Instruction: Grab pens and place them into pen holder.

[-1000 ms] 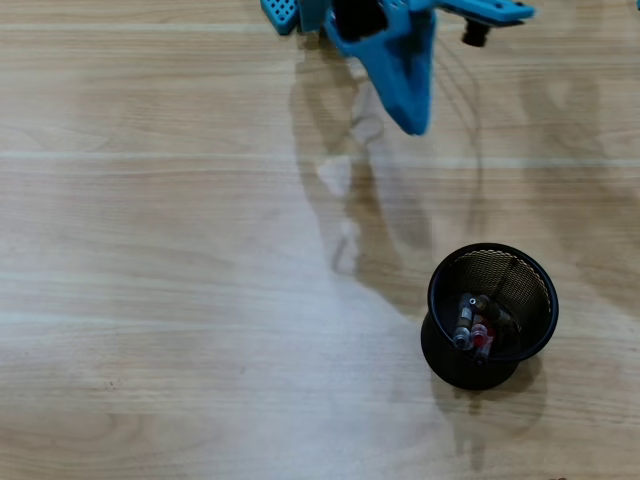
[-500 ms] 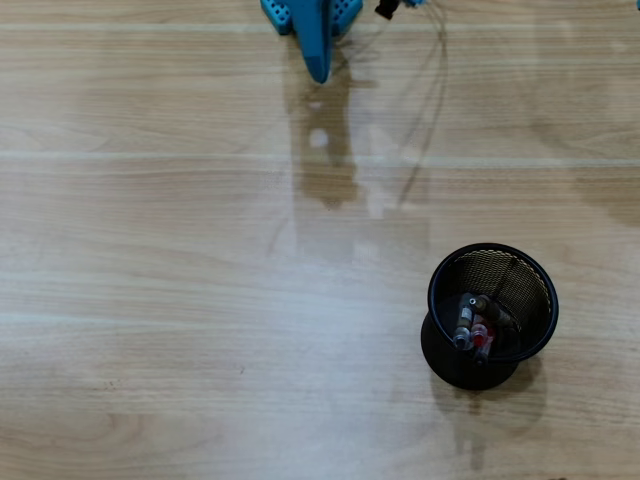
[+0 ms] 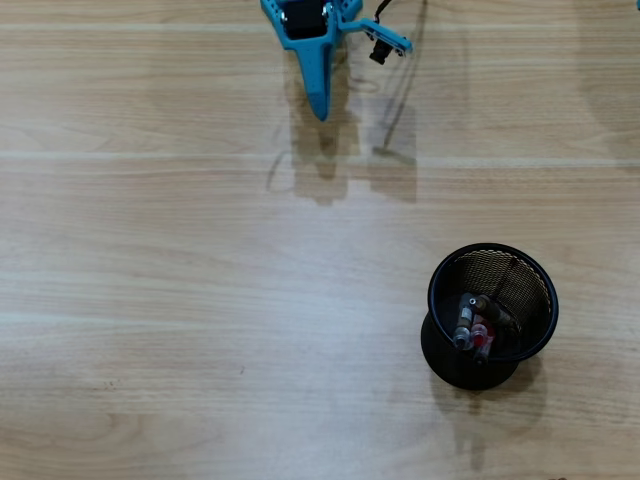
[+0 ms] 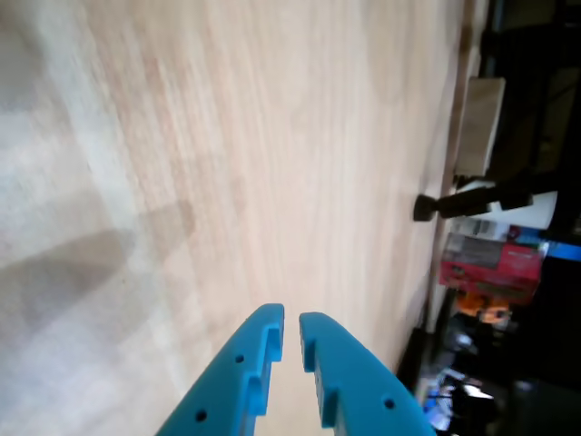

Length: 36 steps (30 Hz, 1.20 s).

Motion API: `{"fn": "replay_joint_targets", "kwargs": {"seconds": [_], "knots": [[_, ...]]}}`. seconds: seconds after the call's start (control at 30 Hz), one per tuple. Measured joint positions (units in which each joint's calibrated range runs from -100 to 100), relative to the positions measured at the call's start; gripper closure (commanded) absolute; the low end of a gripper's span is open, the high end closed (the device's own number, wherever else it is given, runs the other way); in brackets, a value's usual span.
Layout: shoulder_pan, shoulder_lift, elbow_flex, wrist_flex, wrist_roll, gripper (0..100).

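One pen holder (image 3: 492,316) is seen on the counter (image 3: 180,300) in the overhead view. Pens (image 3: 474,325) are bunched inside it; at least three can be made out, but an exact count cannot be given.

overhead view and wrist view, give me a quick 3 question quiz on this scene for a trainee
1. True or false: pens lie loose on the table in the overhead view.
2. Where are the pens? A) in the holder B) between the fingers C) beside the holder
3. In the wrist view, is anything held between the fingers of the gripper?

Key
1. False: the wood shows none.
2. A
3. No: the tips are nearly together, with only a thin empty gap.
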Motion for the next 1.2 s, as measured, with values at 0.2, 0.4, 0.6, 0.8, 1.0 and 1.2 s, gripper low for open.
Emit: {"fn": "replay_joint_targets", "kwargs": {"seconds": [0.2,0.4,0.6,0.8,1.0,1.2], "knots": [[2.48,-5.27,1.95,3.02,3.12,96],[5.72,-5.61,2.22,11.74,5.57,97],[5.62,-5.61,2.22,14.59,5.77,97],[5.62,-5.61,2.22,14.67,5.77,97],[5.62,-5.61,2.22,14.67,5.77,97],[5.62,-5.61,2.22,14.67,5.77,97]]}}
